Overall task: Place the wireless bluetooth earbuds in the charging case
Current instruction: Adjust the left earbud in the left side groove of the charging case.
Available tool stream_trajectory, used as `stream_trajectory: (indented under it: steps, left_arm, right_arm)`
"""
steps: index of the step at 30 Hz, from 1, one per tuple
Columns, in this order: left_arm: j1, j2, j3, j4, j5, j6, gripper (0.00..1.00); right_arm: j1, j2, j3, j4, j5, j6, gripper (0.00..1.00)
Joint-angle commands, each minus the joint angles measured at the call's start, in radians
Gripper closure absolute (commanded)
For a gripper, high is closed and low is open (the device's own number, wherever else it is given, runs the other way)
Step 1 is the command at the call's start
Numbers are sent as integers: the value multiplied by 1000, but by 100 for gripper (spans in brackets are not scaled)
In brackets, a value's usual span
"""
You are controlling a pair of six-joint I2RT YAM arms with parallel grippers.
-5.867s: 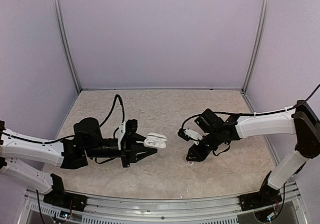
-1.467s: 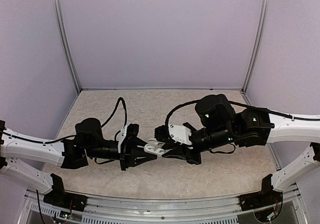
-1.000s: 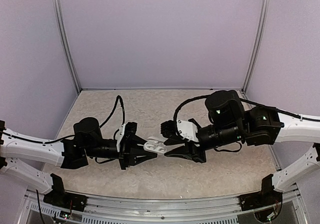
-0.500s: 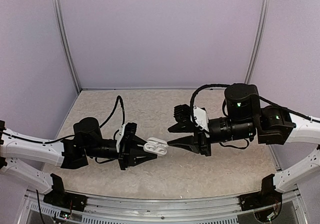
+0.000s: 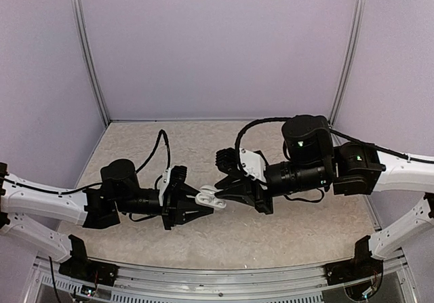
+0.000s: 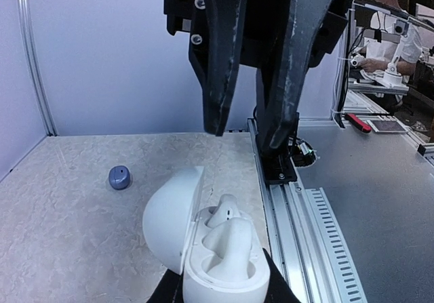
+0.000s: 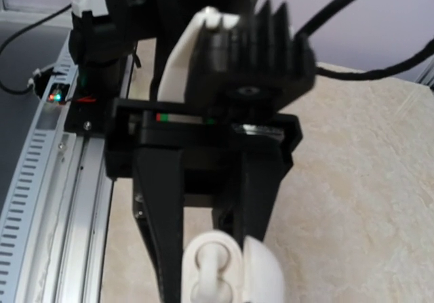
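Now left fingers [image 6: 278, 291] clamp open charging case [image 6: 220, 262]; right fingers [image 6: 218, 52] slightly parted.

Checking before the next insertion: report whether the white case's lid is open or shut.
Open. In the left wrist view the charging case has its lid swung aside from the body, leaving the interior exposed.
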Motion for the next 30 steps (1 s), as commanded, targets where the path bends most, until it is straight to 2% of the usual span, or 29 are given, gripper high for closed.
stream_trajectory:
  steps: [1, 17, 30]
  left_arm:
    - [-6, 10, 36, -8, -15, 1, 100]
    - [-14, 16, 47, -23, -33, 16, 100]
    - [-7, 21, 48, -20, -50, 6, 100]
  right_arm:
    - [14, 33, 51, -38, 42, -9, 83]
    - [15, 101, 78, -74, 48, 2, 88]
    - [35, 85, 66, -74, 73, 2, 88]
